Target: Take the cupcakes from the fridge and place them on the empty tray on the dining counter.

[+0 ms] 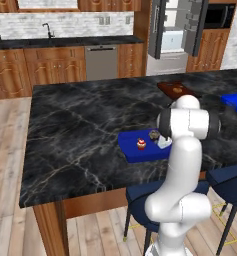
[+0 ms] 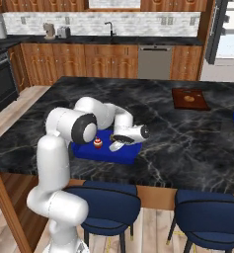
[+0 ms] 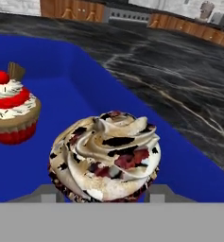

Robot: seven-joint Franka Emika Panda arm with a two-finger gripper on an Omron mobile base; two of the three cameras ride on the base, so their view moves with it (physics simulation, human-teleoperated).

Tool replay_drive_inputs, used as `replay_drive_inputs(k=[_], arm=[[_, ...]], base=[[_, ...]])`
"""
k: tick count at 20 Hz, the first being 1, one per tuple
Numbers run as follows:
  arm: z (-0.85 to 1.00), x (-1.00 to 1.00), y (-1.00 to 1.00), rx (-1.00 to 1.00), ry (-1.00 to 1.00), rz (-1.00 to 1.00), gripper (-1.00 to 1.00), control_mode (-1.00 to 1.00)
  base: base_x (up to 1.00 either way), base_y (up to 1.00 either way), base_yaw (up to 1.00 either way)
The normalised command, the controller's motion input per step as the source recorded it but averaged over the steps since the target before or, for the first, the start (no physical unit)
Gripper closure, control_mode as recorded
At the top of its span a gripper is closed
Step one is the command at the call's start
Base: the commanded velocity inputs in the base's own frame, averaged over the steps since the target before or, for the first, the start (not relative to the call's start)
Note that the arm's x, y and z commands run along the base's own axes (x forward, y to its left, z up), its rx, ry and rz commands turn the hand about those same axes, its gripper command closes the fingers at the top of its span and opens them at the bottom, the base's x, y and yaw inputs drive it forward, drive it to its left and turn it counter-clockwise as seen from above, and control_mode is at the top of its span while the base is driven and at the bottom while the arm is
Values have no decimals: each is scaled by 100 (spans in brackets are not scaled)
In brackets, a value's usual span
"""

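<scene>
Black marble dining counter holds a brown board beyond the blue tray rim. Gripper jaws stand apart either side of the swirled cupcake, grip uncertain. Red-topped cupcake sits clear to one side.

Blue tray; black white-veined dining counter.

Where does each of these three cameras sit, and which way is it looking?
Left base view: behind the arm's left, looking over the dining counter toward the fridge; the white arm rises at lower right.
Right base view: behind its right, facing the same counter; the arm rises at lower left.
Hand view: on the hand, looking along the gripper at the chocolate cupcake.
All three share the blue tray and the red-topped cupcake.
</scene>
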Motion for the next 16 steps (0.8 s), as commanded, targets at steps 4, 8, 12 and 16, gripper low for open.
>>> replay_drive_inputs(k=[4,8,12,16], arm=[[0,3,-14,0,6,4,-100,-100],[0,-21,-12,0,0,5,-100,-100],[0,-23,0,0,0,2,-100,-100],[0,-15,0,0,0,2,-100,-100]], base=[[0,0,0],[0,0,0],[0,0,0],[0,0,0]])
